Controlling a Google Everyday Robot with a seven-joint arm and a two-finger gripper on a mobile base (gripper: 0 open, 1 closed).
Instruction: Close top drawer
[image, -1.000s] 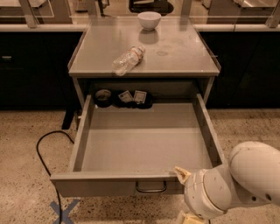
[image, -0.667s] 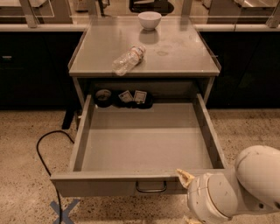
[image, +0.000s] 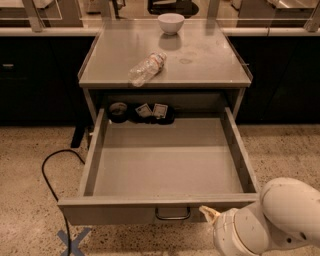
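Moved: white robot hand (image: 208, 214) slightly lower; wide grey metal top drawer (image: 110, 212) unmoved.
Hand: at drawer front, right of small dark loop handle (image: 172, 216); open, holding nothing.
Drawer: pulled fully out.

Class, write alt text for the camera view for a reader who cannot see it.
A grey top drawer stands pulled open. The robot's gripper is near its front, beside the handle. A bottle and bowl sit on the cabinet.
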